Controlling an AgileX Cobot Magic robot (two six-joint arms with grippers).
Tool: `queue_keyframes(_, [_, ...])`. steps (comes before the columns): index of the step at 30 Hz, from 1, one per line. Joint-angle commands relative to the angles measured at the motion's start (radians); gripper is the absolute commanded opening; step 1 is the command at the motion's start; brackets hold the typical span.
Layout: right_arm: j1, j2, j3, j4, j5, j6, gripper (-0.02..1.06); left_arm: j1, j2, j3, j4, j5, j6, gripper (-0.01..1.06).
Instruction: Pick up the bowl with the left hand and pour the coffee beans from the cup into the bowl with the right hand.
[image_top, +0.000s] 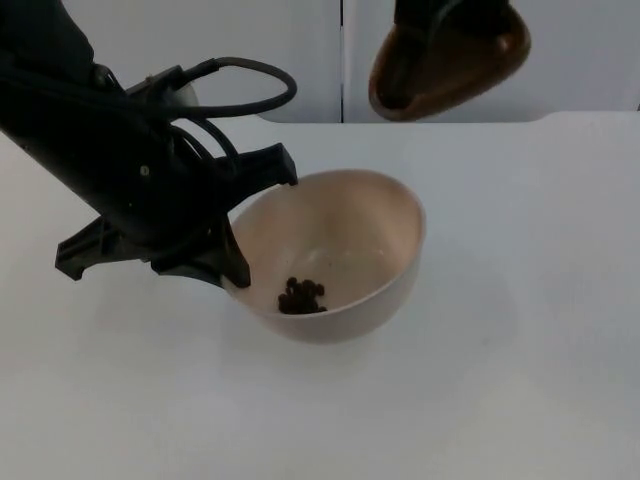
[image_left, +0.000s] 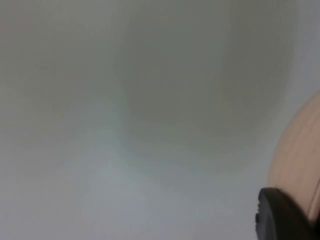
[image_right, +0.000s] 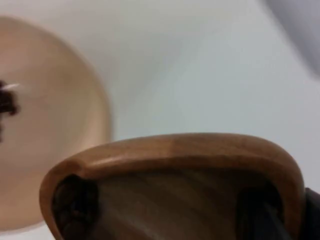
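Observation:
A cream bowl (image_top: 340, 250) hangs tilted just above the table's middle, with a small heap of dark coffee beans (image_top: 301, 296) inside near its low side. My left gripper (image_top: 262, 222) is shut on the bowl's left rim; the bowl's outer wall (image_left: 297, 155) shows beside one black fingertip (image_left: 280, 215). High at the back, my right gripper (image_top: 440, 25) is shut on a brown wooden cup (image_top: 450, 65), tipped with its mouth facing the bowl. The cup's rim (image_right: 175, 150) and the bowl (image_right: 55, 130) with beans (image_right: 7, 102) appear in the right wrist view.
The white table (image_top: 520, 350) spreads around the bowl, with free room to the right and front. A grey partition wall (image_top: 250, 50) closes off the back.

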Motion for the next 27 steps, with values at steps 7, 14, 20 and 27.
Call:
queue_keyframes(7, [-0.129, -0.011, -0.008, 0.284, -0.001, -0.043, 0.00, -0.006, -0.002, -0.005, 0.049, 0.003, -0.002, 0.00])
queue_keyframes(14, [-0.189, -0.011, -0.008, 0.402, -0.001, -0.079, 0.00, -0.006, -0.002, -0.005, 0.103, 0.016, 0.000, 0.00])
queue_keyframes(20, [-0.235, -0.011, 0.028, 0.412, -0.019, -0.079, 0.00, -0.006, -0.006, -0.005, 0.146, 0.026, 0.009, 0.00])
queue_keyframes(27, [-0.269, -0.011, 0.156, 0.410, -0.138, -0.044, 0.00, -0.006, -0.006, -0.005, 0.200, -0.005, 0.006, 0.00])
